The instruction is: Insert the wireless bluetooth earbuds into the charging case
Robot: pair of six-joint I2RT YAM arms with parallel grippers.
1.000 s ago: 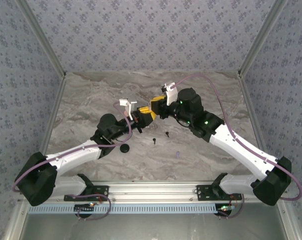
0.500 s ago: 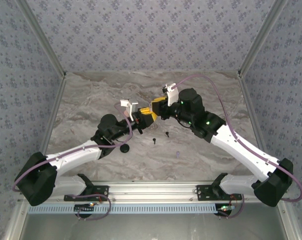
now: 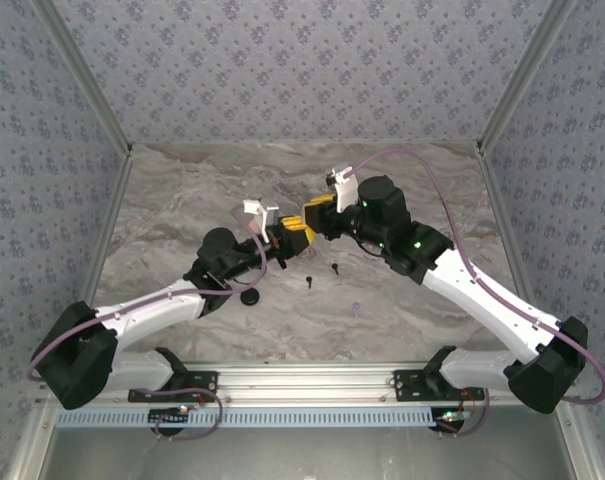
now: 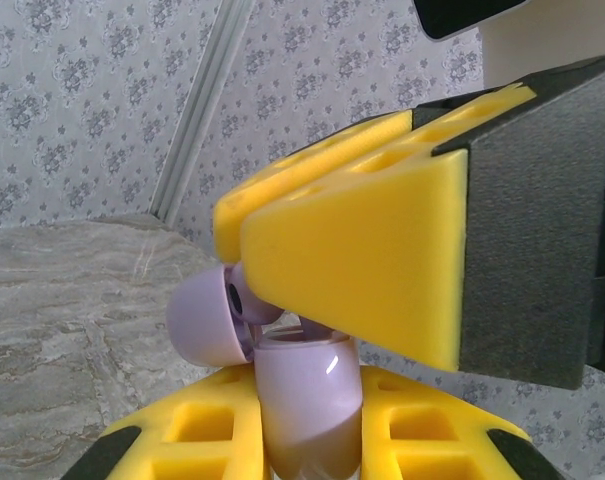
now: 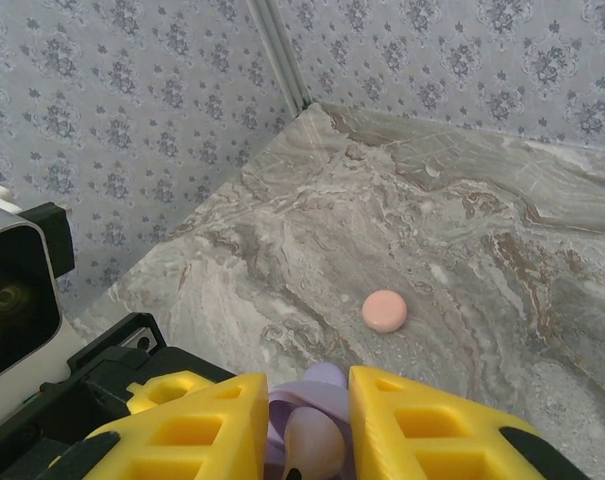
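Over the grey-veined marble table, clamps a glossy lavender plastic charging case aloft in the shut jaws of the left gripper, with the yellow foam jaws of the right gripper around a lavender earbud at its open top. Leaves a tiny black stemmed earbud, a second black earbud and a lavender earbud loose on the table below, apart. Expect them feather-light, hard, slick: pinch gently across the bulb, not the thin stem.
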